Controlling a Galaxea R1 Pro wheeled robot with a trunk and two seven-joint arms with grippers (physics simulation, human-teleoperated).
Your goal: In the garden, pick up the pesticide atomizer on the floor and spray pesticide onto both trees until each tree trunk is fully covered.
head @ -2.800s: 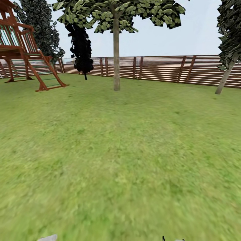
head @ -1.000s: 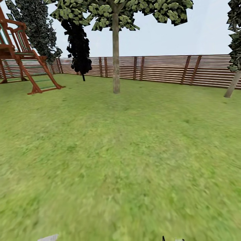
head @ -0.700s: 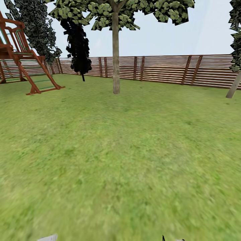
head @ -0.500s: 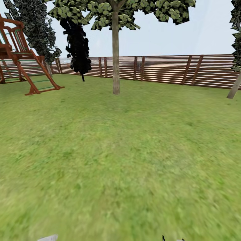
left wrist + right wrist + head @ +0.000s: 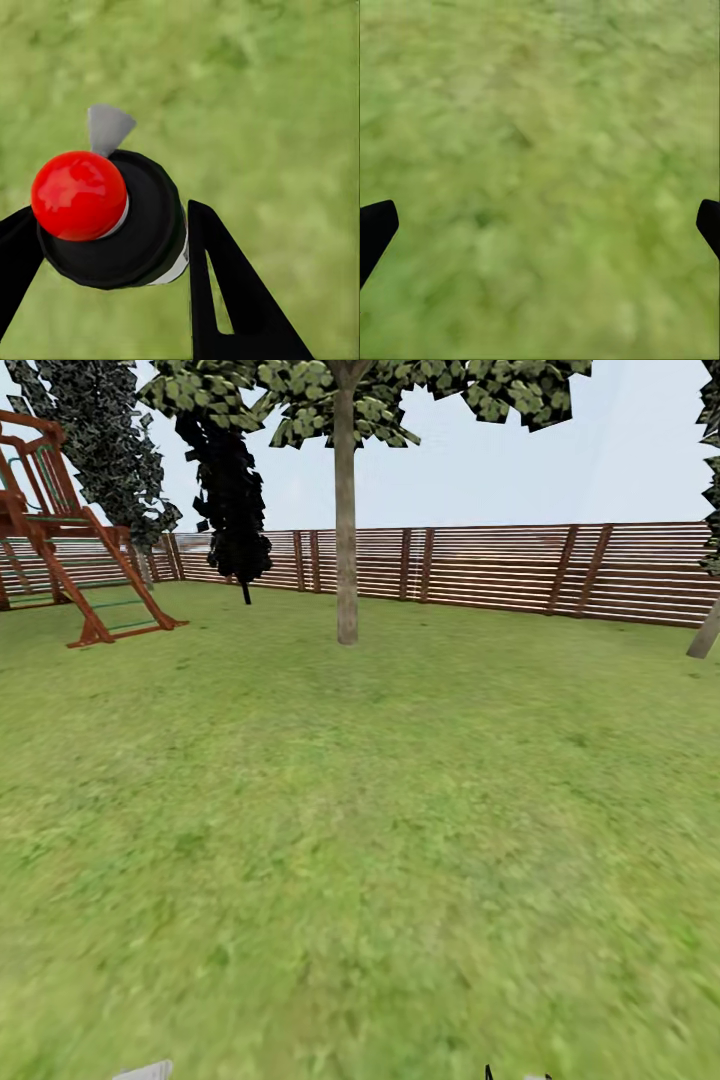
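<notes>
In the left wrist view my left gripper (image 5: 109, 219) is shut on the pesticide atomizer (image 5: 146, 229), a black bottle with a red nozzle top (image 5: 79, 195), held over the grass. My right gripper (image 5: 542, 223) is open above bare lawn, with its two black fingertips (image 5: 375, 229) far apart. In the head view one tree stands ahead in the garden, and its straight grey-brown tree trunk (image 5: 346, 550) rises from the lawn in front of the fence. The leaning trunk of a second tree (image 5: 704, 640) shows at the right edge.
A brown slatted fence (image 5: 500, 570) closes the far side of the lawn (image 5: 360, 830). A red wooden play structure (image 5: 60, 550) stands at the far left. A narrow black tree (image 5: 232, 490) stands beside it, near the fence.
The whole head view has shifted: the camera has moved forward over the grass, so the middle tree looks slightly nearer and the play structure sits further left. Both arms keep their pose.
</notes>
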